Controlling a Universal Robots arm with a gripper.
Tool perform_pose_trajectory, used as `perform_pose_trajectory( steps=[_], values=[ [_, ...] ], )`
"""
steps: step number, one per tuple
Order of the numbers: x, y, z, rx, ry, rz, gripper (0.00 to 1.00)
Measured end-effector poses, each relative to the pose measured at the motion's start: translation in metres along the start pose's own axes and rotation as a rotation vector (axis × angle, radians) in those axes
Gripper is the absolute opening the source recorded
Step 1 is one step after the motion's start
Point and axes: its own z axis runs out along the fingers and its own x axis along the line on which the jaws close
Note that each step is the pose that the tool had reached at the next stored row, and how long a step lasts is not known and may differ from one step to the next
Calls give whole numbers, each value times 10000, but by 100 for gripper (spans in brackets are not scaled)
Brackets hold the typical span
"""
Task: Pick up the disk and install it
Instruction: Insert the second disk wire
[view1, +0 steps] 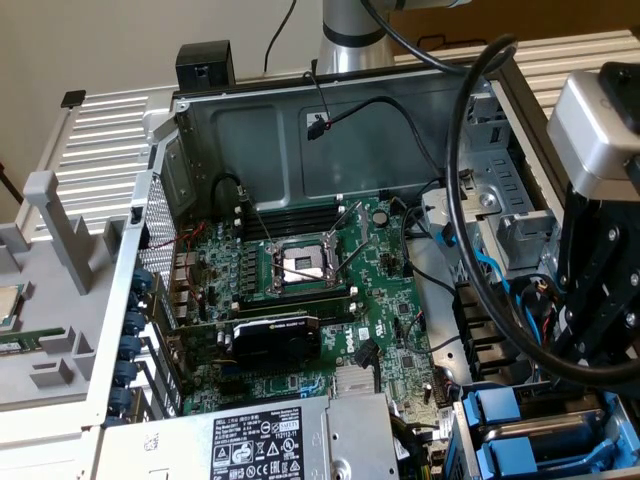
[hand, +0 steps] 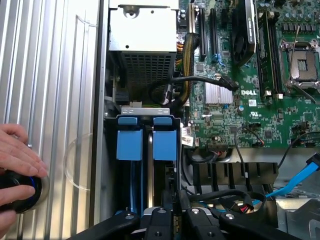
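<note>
The disk (hand: 165, 145) stands on edge in the drive cage (hand: 145, 111), near corner of the case on the exterior view's right, beside a second blue carrier (hand: 129, 145). Its long axis seems to run along the near wall, blue end toward the power supply (hand: 142, 40). Likely dense, stiff and shock-shy, so take it by the plastic carrier sides; the gripper (hand: 175, 216) hovers over the cage, open or closed I cannot tell.

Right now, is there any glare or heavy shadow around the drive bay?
Exterior view: soft, even light; the case's rear wall sits in shade. Wrist view: the ribbed metal surface is brightest, the blue carriers are evenly lit, the slot between them is dim.
</note>
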Motion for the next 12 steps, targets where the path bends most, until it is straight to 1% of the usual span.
perform_pose_trajectory(
  steps=[12],
  values=[
    [-7,0,7,0,0,0,16]
  ],
)
